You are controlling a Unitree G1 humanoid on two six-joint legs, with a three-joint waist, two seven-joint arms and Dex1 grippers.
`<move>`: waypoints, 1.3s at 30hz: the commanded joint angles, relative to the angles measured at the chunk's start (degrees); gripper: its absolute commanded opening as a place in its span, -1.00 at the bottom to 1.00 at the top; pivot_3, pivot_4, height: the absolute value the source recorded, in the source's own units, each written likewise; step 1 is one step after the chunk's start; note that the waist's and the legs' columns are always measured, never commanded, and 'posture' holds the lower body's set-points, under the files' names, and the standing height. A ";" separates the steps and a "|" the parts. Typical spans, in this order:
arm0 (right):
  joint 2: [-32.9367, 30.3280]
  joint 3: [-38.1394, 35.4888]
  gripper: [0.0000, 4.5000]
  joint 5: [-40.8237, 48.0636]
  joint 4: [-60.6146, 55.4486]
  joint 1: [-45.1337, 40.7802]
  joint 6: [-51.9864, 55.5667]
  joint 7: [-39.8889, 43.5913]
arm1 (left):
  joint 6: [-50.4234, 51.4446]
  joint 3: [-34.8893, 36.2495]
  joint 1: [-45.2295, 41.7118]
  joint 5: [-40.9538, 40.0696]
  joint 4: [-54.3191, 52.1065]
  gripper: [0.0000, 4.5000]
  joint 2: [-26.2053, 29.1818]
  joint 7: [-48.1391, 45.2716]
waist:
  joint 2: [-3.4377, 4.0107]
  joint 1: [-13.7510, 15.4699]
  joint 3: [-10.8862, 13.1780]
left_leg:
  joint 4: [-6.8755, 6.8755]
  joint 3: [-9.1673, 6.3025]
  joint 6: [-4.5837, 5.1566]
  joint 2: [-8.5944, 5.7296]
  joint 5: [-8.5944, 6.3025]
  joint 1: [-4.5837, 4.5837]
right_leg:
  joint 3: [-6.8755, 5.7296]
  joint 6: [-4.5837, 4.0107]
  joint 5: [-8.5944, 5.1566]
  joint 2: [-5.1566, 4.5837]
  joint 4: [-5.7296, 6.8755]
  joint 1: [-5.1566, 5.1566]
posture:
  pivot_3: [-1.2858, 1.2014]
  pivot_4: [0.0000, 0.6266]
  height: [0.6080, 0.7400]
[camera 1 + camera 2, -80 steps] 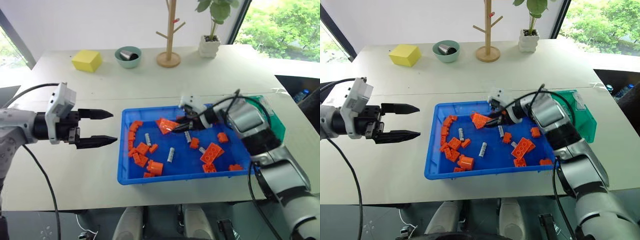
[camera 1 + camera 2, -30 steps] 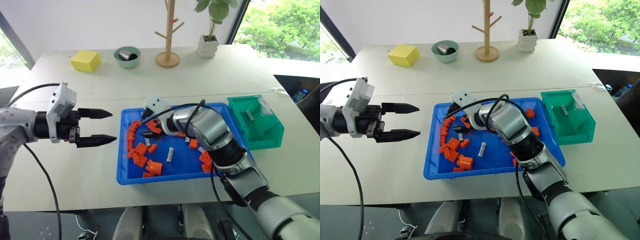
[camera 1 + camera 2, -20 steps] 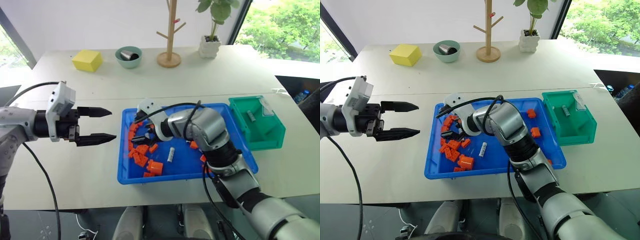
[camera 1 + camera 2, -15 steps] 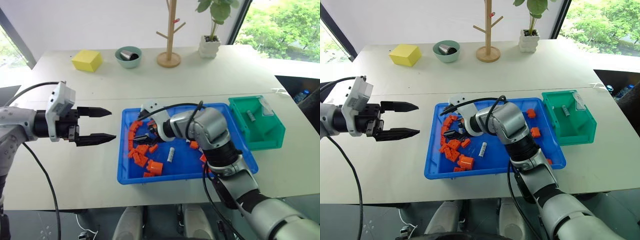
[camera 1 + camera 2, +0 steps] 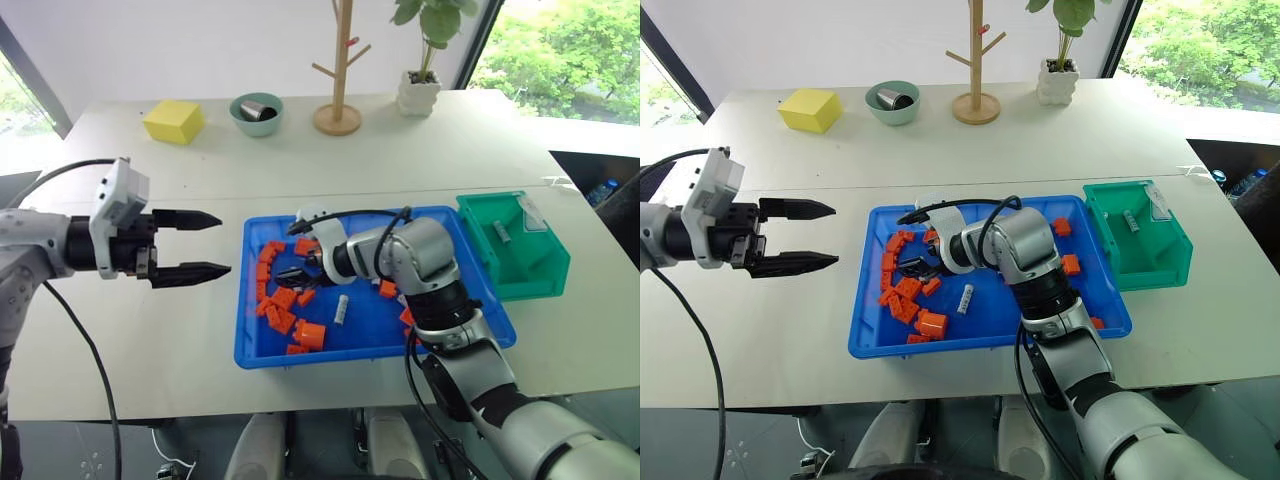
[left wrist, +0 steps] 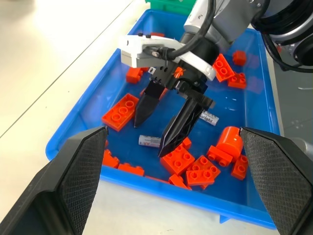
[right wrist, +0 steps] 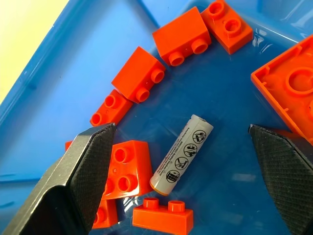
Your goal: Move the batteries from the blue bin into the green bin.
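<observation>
The right gripper (image 6: 161, 128) hangs with its jaws wide inside the blue bin (image 5: 255, 352), its fingers straddling one battery (image 7: 181, 154) that lies flat on the bin floor toward the nine o'clock side, with orange toy bricks (image 7: 128, 168) touching or just beside its lower end. A second battery (image 5: 342, 308) lies free nearer the bin's middle. The green bin (image 5: 540, 285) sits against the blue bin's three o'clock edge and already holds one battery (image 5: 502, 234). The left gripper (image 5: 188, 245) hovers, also spread wide and empty, over the surface (image 5: 150, 330) at nine o'clock of the blue bin. The battery looks like a rigid, smooth metal-cased cylinder, light but prone to roll and slip, so the firmest hold is probably across its round body at mid-length, fingers square to its axis. The crowding bricks could be nudged or pinched along with it.
</observation>
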 commanded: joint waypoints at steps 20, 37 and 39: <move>-6.71 14.01 -0.99 -6.16 -5.23 1.20 -11.06 4.72 | -1.35 0.61 -1.44 0.62 0.41 1.00 -0.29 -0.26 | -0.02 0.02 -0.01 | 0.00 -0.02 0.00 0.01 0.00 0.03 | 0.00 0.01 -0.01 0.01 0.00 0.02 | 0.03 -0.52 0.43; -19.96 -5.44 -0.99 0.56 -17.85 -11.63 1.17 9.21 | -1.47 -2.78 -3.85 0.39 0.09 1.00 -4.60 -0.23 | -0.02 0.51 0.01 | 0.00 -0.04 0.00 0.01 0.00 -0.04 | -0.02 0.01 -0.01 0.00 -0.01 -0.03 | 0.03 -0.52 0.43; -26.50 -8.06 -0.99 0.47 -18.73 -11.29 1.24 9.51 | -1.35 -3.34 -4.37 0.35 -0.10 1.00 -5.59 0.07 | -0.05 1.00 0.00 | 0.01 -0.11 0.00 -0.03 0.00 -0.06 | -0.11 0.02 -0.01 -0.04 -0.12 0.07 | 0.03 -0.52 0.43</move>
